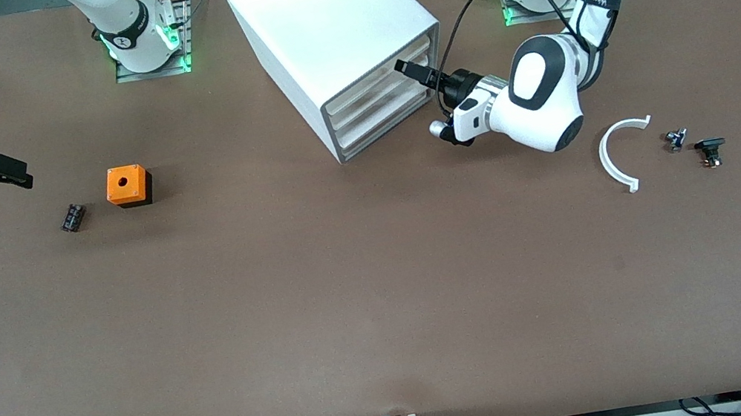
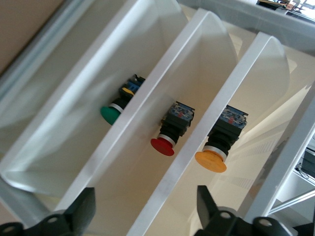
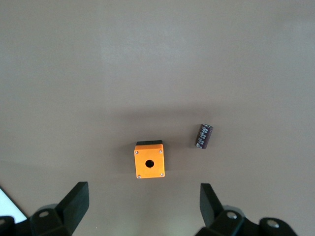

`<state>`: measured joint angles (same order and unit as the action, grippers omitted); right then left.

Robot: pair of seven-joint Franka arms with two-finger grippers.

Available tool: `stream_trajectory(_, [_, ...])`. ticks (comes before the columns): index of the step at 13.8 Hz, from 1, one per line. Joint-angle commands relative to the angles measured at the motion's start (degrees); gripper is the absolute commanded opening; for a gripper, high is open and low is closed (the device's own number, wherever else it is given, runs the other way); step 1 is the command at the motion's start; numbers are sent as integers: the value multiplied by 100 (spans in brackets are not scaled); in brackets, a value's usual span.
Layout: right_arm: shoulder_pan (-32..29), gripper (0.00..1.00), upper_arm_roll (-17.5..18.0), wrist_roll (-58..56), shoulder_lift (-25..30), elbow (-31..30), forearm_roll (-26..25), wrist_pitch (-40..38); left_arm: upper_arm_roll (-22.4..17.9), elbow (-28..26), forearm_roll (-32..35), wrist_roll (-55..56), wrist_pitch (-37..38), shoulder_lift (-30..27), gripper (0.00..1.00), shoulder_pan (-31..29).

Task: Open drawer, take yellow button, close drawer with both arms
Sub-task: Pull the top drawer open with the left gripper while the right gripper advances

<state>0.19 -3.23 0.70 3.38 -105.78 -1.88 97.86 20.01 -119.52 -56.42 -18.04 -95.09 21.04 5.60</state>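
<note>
left gripper [image 1: 413,70] spread at drawer fronts [image 1: 383,104]; right gripper [image 1: 3,171] waits open.

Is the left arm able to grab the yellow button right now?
Probably not yet. The left gripper is open at the drawer unit, but the yellow button sits inside a closed white drawer.

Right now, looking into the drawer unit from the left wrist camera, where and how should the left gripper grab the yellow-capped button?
Grip the button by its dark body, not the wide round cap, which looks harder to pinch. It lies on its side, cap toward the drawer front, so come in through that front. The left gripper, open, faces the drawer unit; the drawers look shut, so open its drawer first.
</note>
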Motion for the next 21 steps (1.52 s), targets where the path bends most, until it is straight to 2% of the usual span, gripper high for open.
stream_trajectory(1, [25, 100, -2, -17, -109, 119, 136, -57, 108, -361, -342, -103, -106, -205, 84, -15])
stream_trajectory(2, [34, 100, 6, 0, -136, 119, 162, -48, 126, -379, -352, -94, -150, -205, 76, -15])
stream_trajectory(4, [60, 100, 7, 35, -136, 189, 398, -57, 126, -441, -404, -68, -168, -205, 47, -15])
stream_trajectory(5, [104, 100, 24, 62, -136, 207, 391, -66, 126, -441, -405, -76, -168, -205, 27, -15])
stream_trajectory(6, [156, 100, 33, 62, -145, 233, 399, -57, 126, -432, -405, -103, -168, -205, 0, -24])
stream_trajectory(10, [472, 100, 51, 62, -294, 286, 574, -48, 38, -344, -413, -129, -229, -214, 0, -173])
stream_trajectory(13, [683, 100, 59, 27, -539, 461, 794, -48, 3, -256, -343, -138, -991, -398, 0, -453])
stream_trajectory(18, [1009, 100, 68, -61, -1119, 1023, 795, -48, -541, 182, -334, -120, -1196, -328, 0, -569])
stream_trajectory(21, [1552, 100, 94, -167, -1331, 1217, 743, -31, -718, 472, -325, -112, -1258, -206, 0, -604])
